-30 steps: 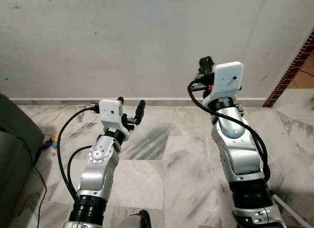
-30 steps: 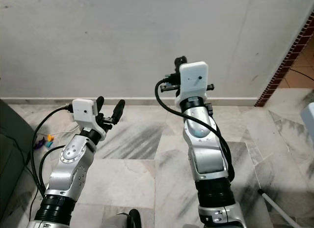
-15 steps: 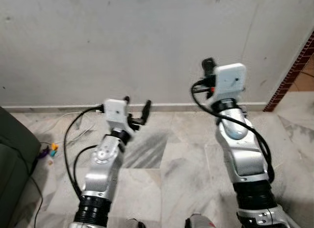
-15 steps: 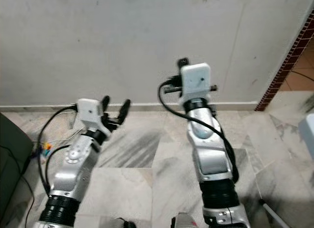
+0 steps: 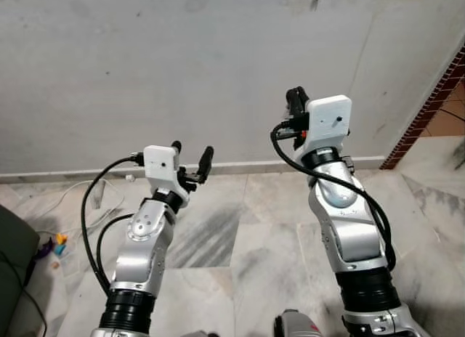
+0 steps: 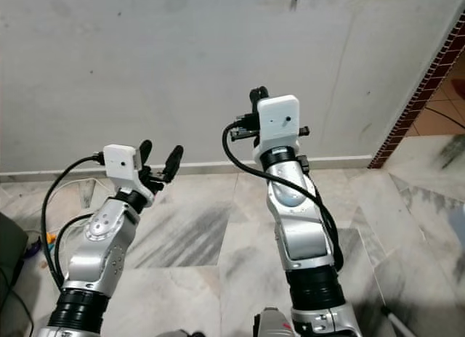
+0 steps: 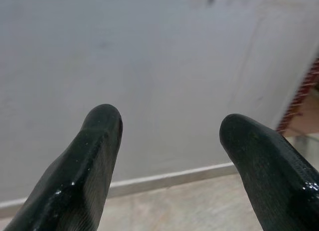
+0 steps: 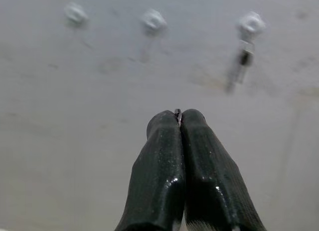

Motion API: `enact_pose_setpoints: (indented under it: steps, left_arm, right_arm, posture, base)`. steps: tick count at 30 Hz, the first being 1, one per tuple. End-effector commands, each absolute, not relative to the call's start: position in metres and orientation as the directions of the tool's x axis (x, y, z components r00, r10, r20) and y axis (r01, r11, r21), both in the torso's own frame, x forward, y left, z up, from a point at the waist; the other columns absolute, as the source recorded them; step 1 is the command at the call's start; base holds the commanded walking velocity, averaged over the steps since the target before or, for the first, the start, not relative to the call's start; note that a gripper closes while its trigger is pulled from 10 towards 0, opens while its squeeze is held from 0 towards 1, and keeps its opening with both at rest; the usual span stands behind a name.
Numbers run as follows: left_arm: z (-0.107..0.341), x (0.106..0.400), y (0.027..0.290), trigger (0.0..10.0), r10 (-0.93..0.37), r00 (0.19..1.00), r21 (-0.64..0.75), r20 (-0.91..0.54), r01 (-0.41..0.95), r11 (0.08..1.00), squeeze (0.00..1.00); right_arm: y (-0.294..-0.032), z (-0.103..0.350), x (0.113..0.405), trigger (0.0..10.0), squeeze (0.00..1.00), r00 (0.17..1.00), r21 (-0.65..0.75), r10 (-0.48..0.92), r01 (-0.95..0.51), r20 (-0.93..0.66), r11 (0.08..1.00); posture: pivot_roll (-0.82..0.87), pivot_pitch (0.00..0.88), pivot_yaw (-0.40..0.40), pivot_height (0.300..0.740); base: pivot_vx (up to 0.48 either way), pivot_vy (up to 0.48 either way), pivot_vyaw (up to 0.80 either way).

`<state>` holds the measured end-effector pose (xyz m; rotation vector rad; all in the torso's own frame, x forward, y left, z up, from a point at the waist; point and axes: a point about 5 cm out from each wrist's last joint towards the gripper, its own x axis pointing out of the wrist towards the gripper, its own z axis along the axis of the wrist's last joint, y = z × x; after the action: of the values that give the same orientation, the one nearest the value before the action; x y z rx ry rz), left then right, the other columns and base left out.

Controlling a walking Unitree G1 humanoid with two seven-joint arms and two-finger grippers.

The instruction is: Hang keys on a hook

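Right gripper [image 8: 179,122] raised toward wall hooks [image 8: 152,21], fingers pressed together on a thin metal sliver, left gripper [image 7: 167,136] spread apart, no legible writing.

You've got three white wall hooks [image 8: 152,20] in a row on the wall [image 8: 75,141], one of them with a small item [image 8: 242,61] hanging from it. Two grippers: left gripper [image 5: 190,157], right gripper [image 8: 179,116]. Two silver arms below the wall.
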<state>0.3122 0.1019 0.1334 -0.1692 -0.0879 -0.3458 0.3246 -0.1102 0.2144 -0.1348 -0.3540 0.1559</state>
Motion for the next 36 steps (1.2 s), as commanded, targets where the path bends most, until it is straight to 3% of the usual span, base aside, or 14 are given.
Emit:
enact_pose_setpoints:
  steps: [1,36]
  left_arm:
    - [0.1348,0.3122,0.1133,10.0,-0.308,0.944,-0.13,0.115,0.322,0.938,0.0]
    - [0.1322,0.3122,0.1131,10.0,-0.309,0.946,-0.121,0.1,0.32,0.94,0.0]
  right_arm:
    - [-0.0994,0.2211,0.322,10.0,0.0,0.908,-0.153,0.209,-0.163,0.363,0.975]
    - [-0.0979,0.2191,0.3221,10.0,0.0,0.904,-0.165,0.223,-0.173,0.364,0.971]
  posture:
    - [-0.05,0.163,0.094,0.74]
    - [-0.05,0.162,0.097,0.74]
  base:
    - [0.379,0.0,0.0]
    - [0.406,0.142,0.0]
